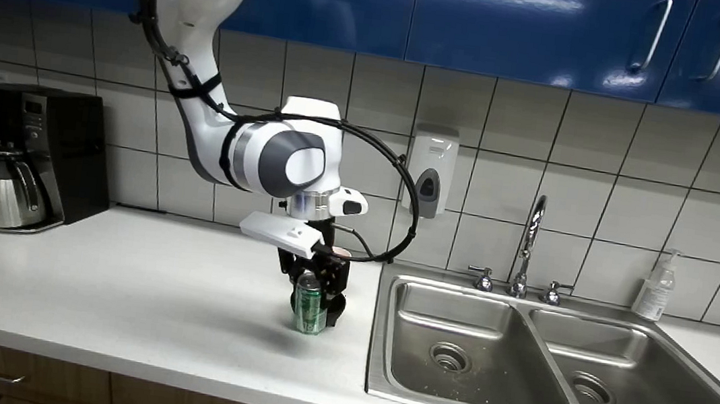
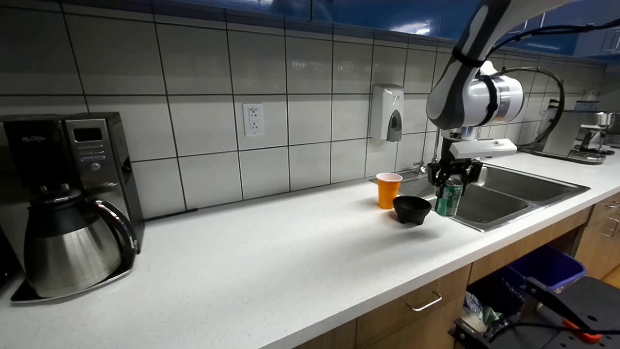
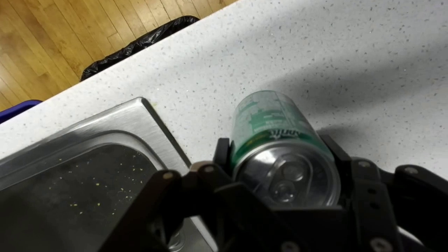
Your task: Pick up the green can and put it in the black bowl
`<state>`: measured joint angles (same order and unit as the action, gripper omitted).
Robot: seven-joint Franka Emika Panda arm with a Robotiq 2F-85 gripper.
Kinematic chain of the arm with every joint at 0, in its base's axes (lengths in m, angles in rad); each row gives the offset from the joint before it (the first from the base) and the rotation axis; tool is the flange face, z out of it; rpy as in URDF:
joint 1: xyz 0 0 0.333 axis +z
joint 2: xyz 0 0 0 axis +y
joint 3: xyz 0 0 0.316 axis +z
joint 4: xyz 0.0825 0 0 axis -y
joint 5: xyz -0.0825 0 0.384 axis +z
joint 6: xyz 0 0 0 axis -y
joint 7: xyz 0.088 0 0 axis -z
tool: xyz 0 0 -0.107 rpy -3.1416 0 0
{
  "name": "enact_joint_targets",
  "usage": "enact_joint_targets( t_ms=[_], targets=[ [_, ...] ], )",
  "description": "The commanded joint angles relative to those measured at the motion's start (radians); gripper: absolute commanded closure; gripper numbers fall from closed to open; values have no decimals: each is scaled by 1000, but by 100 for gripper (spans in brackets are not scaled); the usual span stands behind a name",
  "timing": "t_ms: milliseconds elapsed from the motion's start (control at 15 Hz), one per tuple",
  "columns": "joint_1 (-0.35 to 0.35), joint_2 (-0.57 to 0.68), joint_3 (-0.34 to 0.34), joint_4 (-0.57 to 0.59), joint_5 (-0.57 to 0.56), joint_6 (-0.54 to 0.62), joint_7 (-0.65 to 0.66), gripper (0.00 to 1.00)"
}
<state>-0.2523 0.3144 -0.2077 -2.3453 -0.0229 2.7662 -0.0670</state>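
The green can (image 2: pixel 449 198) is upright between the fingers of my gripper (image 2: pixel 454 184), a little above the counter. In the wrist view the can (image 3: pixel 276 122) shows its silvery top, with a black finger of the gripper (image 3: pixel 278 152) against each side. My gripper is shut on the can. The black bowl (image 2: pixel 411 209) stands on the counter beside the can. In an exterior view the can (image 1: pixel 309 308) is in front of the bowl (image 1: pixel 337 309) and partly hides it. The bowl does not show in the wrist view.
An orange cup (image 2: pixel 388 191) with a white rim stands just behind the bowl. The steel double sink (image 1: pixel 381 340) is close beside the can; its rim (image 3: pixel 140 108) shows in the wrist view. A coffee maker (image 2: pixel 97 145) stands at the counter's far end.
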Motion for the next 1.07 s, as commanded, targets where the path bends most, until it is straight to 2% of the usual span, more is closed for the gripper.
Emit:
enact_joint_targets(
  t_ms=[0,533,1000],
  targets=[
    [2,-72,-3,-28,7,-20,-1,61],
    [10,-71,18,-8,65,8,20,61],
    [42,-31,28,32,101,36,79,61]
  ],
)
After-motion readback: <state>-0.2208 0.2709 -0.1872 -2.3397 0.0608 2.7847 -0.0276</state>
